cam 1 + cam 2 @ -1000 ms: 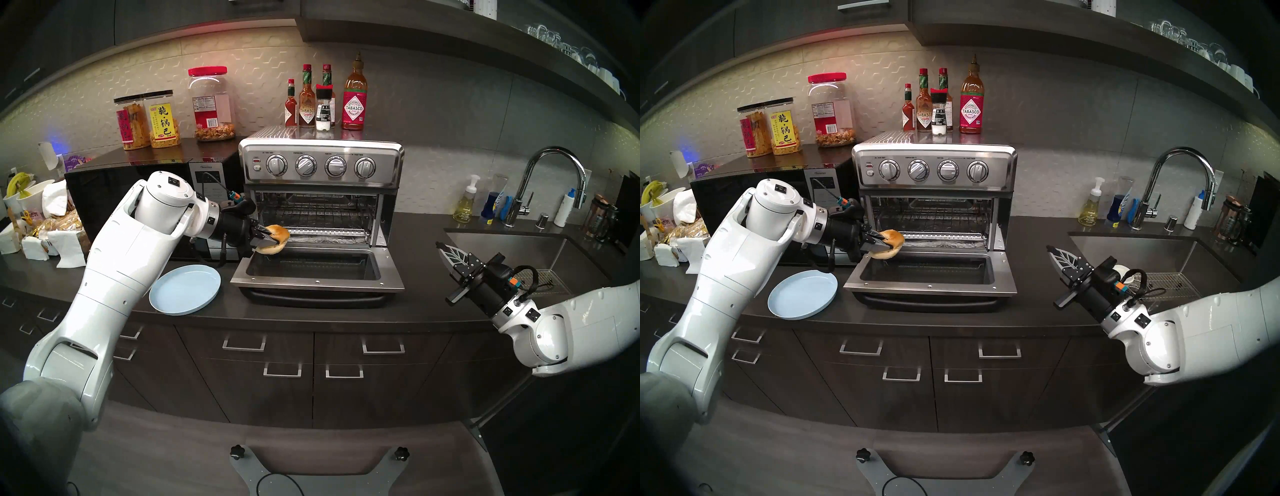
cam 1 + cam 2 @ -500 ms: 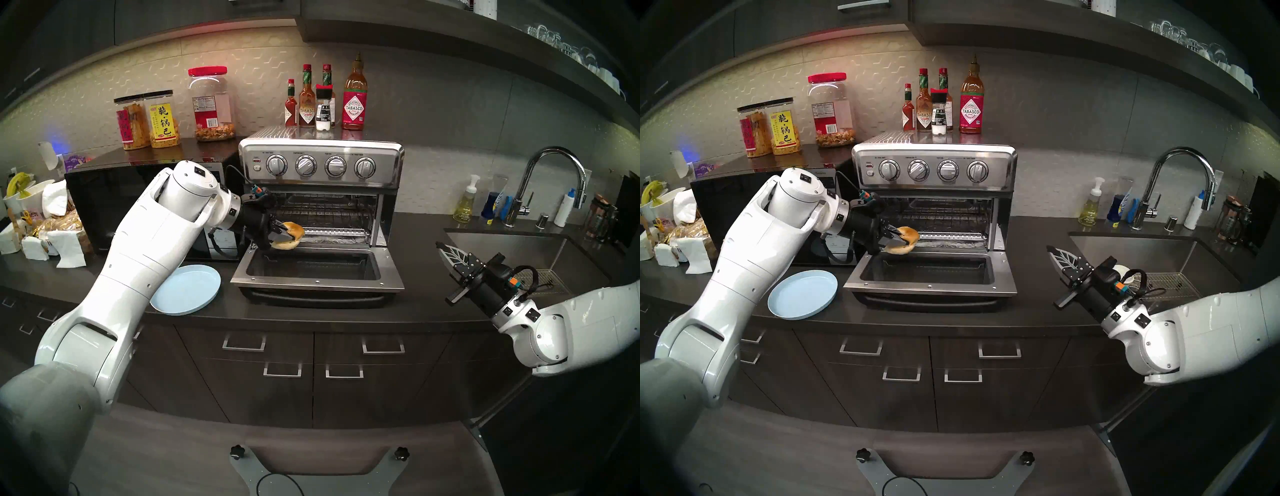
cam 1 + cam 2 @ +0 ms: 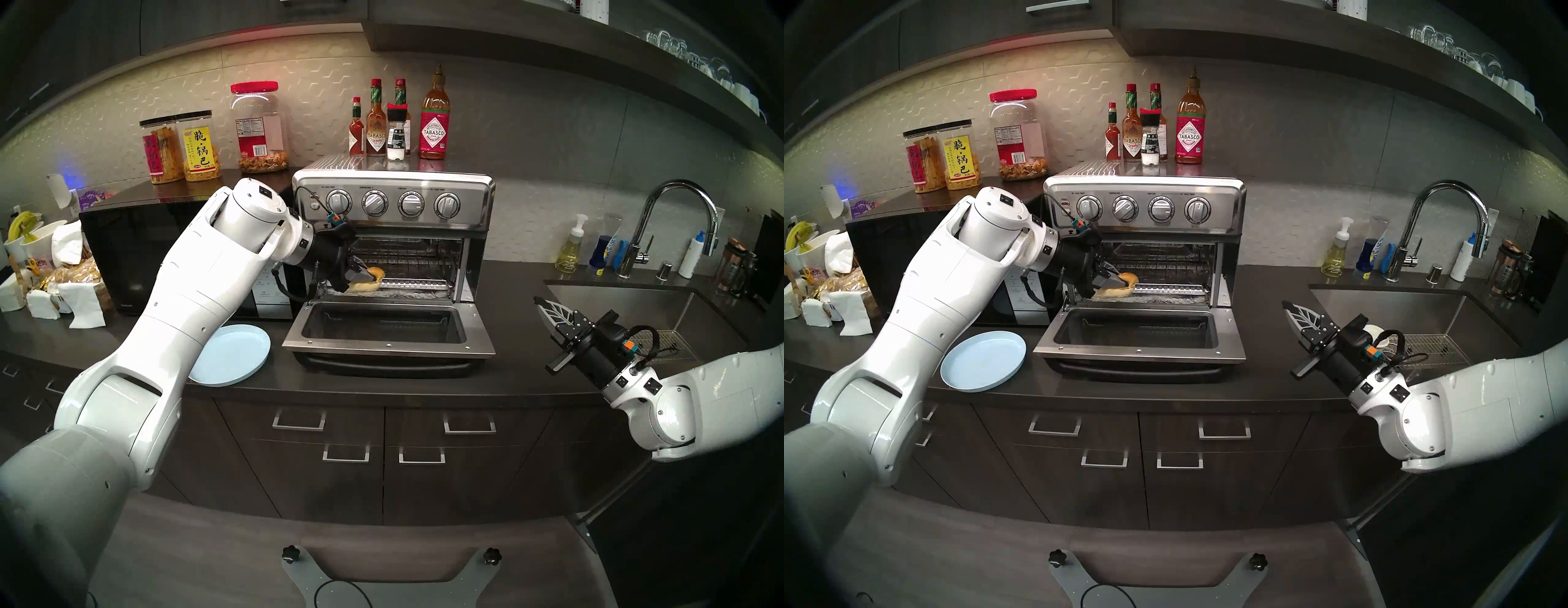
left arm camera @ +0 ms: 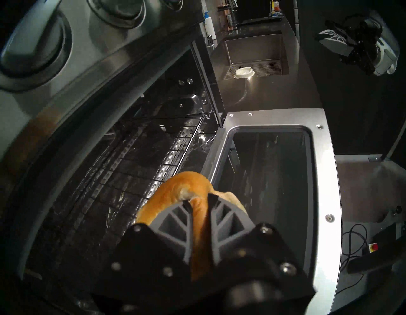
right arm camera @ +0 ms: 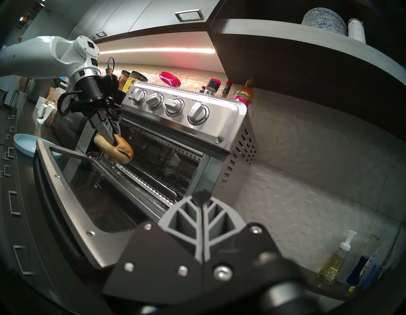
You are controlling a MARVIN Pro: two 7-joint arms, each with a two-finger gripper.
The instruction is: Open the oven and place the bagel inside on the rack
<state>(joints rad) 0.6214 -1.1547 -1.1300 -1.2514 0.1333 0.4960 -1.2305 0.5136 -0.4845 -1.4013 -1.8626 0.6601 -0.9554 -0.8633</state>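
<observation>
The steel oven [image 3: 471, 199] [image 3: 1225, 208] [image 5: 219, 123] stands with its glass door [image 3: 388, 346] [image 5: 66, 191] dropped flat. My left gripper [image 3: 367, 275] [image 3: 1119, 280] [image 4: 198, 199] [image 5: 113, 140] is shut on the rim of the golden bagel [image 3: 369, 283] [image 3: 1123, 288] [image 4: 175, 193] [image 5: 123, 149]. The bagel hangs tilted at the left front of the oven mouth, just over the slotted front rail. The wire rack [image 3: 415, 264] [image 4: 105, 173] lies deeper inside. My right gripper [image 3: 538, 302] [image 3: 1289, 306] [image 5: 202, 195] is shut and empty, right of the oven above the counter.
A pale blue plate [image 3: 237, 352] lies left of the door, partly under my left arm. A black microwave [image 3: 127, 246] stands behind it. Sauce bottles [image 3: 399, 123] stand on the oven top. A sink [image 3: 636, 305] and faucet [image 3: 679, 220] are at the right.
My left arm has swung right and up toward the oven, carrying the bagel from over the door's left corner into the oven mouth. The right arm has not moved.
</observation>
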